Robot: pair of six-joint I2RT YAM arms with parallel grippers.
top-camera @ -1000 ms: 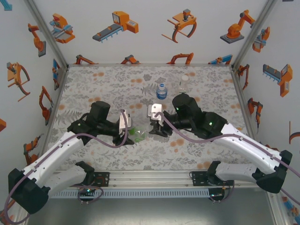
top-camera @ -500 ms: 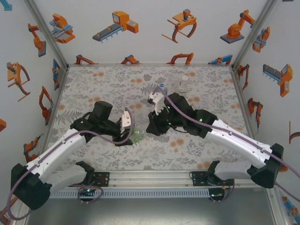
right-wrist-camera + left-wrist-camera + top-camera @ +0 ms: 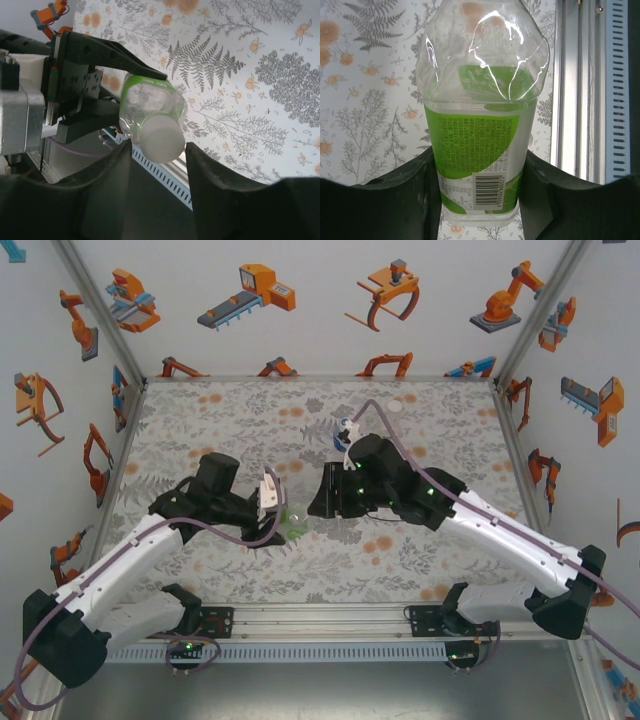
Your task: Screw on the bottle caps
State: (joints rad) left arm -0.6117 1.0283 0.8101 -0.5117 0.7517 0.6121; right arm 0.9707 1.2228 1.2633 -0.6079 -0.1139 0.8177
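The left gripper [image 3: 480, 161] is clenched on the green bottle [image 3: 479, 115], its fingers pressed against both sides of the label. It holds the bottle over the near middle of the bench [image 3: 220, 420], neck pointing toward the right arm. A white cap [image 3: 160, 141] sits on that neck. The right gripper [image 3: 158, 146] has a finger close on each side of the cap, but I cannot tell whether they press on it. Farther back, the blue bottle [image 3: 345, 427] stands just behind the right arm.
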